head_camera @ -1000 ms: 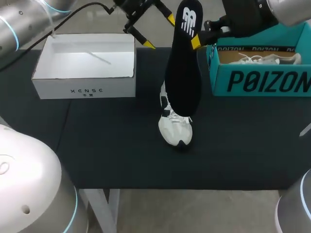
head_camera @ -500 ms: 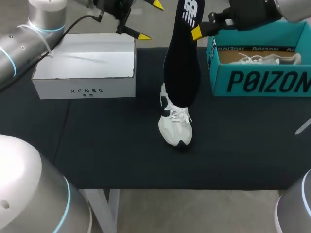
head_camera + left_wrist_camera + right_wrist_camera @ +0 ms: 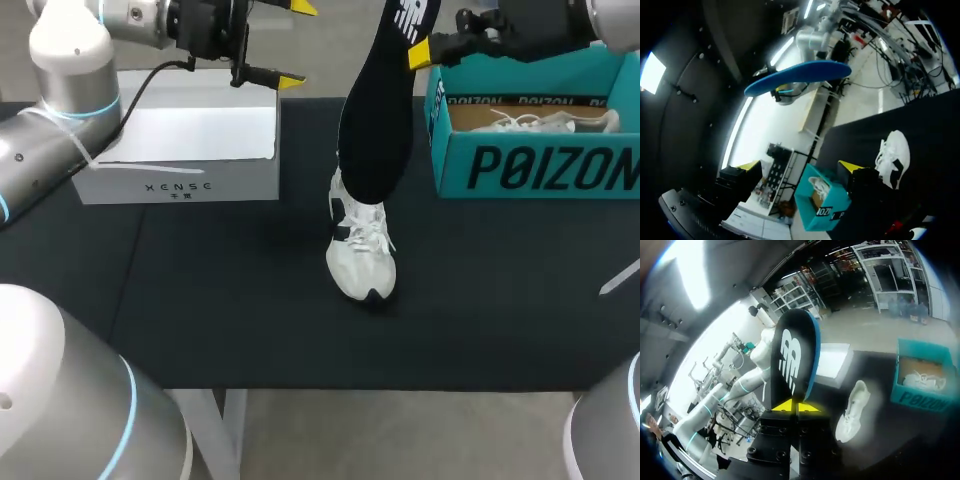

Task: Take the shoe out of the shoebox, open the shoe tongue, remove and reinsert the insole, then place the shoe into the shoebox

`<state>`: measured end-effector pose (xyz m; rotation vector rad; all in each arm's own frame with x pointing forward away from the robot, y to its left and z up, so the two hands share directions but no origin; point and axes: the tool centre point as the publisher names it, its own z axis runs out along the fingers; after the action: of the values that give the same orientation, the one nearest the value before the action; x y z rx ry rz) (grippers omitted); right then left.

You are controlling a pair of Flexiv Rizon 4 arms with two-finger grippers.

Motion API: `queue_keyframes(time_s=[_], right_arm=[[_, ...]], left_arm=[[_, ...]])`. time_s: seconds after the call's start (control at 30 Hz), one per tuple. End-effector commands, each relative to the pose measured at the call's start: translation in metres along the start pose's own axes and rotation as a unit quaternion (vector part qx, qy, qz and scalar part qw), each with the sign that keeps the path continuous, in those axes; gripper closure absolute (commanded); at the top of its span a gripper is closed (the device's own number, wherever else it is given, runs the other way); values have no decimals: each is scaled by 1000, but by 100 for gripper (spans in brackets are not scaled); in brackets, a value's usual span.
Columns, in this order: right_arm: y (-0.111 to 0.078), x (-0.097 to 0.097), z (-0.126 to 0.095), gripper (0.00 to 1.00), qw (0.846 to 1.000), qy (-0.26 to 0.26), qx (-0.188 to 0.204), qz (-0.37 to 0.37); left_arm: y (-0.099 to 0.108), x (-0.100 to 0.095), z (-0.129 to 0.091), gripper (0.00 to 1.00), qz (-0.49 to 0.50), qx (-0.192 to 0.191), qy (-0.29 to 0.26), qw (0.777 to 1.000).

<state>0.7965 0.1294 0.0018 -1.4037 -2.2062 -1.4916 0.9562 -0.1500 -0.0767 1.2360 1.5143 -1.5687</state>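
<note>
Currently, the insole (image 3: 375,130) is pinched at its upper end by the R claw (image 3: 791,407), w/ a fingertip pressed on each face, and is hung upright over the table (image 3: 250,320). The shoe (image 3: 360,255) is set sole-down on the table, between the white box (image 3: 180,185) and the teal shoebox (image 3: 540,165); its rear part is hidden by the insole's lower end. A 2nd shoe (image 3: 540,122) is kept inside the shoebox. The L claw (image 3: 295,45) is spread, nothing gripped, above the white box's far right corner.
</note>
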Motion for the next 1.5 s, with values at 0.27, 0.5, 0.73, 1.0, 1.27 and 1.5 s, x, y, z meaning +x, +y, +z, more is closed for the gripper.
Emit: queue_keyframes(time_s=[0.27,0.5,0.73,1.0,1.27,1.5], right_arm=[[8,-21,-12,100,999,46,6,1],[15,-24,-15,100,999,33,9,-14],[15,-24,-15,100,999,33,9,-14],[15,-24,-15,100,999,33,9,-14],[12,-36,-8,100,996,27,38,70],[25,-57,-15,100,984,70,89,137]], left_arm=[[-17,1,3,0,19,-21,-98,995],[-20,-2,7,0,35,-18,-90,995],[-17,-1,9,0,28,-14,-90,995],[-22,17,13,0,86,-39,-71,993],[-22,17,13,0,86,-39,-71,993],[-28,18,16,0,114,-47,-72,990]])
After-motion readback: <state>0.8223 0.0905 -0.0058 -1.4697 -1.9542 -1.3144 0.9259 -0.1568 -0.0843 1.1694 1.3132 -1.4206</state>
